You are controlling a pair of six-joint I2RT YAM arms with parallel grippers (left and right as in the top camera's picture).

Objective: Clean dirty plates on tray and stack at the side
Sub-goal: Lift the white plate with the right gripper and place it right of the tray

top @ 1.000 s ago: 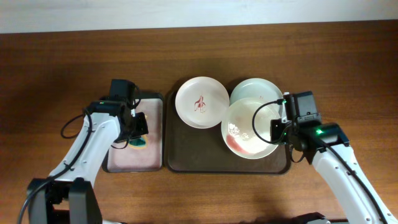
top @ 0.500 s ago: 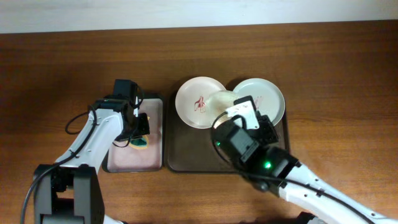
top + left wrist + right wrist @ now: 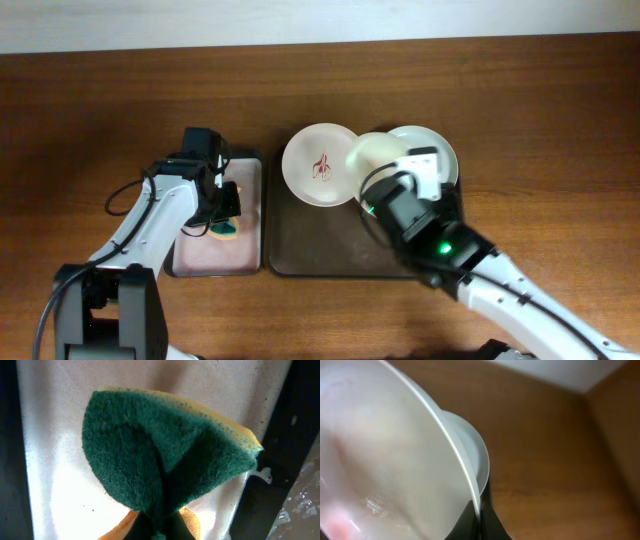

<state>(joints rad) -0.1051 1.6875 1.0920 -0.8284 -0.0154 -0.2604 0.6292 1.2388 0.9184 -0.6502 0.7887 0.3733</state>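
Note:
My right gripper (image 3: 395,175) is shut on the rim of a pale mint-green plate (image 3: 372,152) and holds it tilted, high above the dark brown tray (image 3: 320,245). In the right wrist view the fingers pinch that plate's edge (image 3: 395,460), and red smears show low on it. A second mint plate (image 3: 435,155) lies on the tray's back right and also shows in the right wrist view (image 3: 476,457). A white plate (image 3: 318,165) with a red printed design lies at the tray's back left. My left gripper (image 3: 222,208) is shut on a green and yellow sponge (image 3: 160,450).
A smaller black tray with a pinkish inside (image 3: 215,250) stands left of the brown tray, and the sponge hangs over it (image 3: 50,485). My right arm (image 3: 450,250) reaches across the brown tray's right half. Bare wooden table (image 3: 560,120) lies all around.
My right arm has risen toward the camera with the mint plate, lifting it off the tray and carrying it back and left. The left arm has stayed over the small tray.

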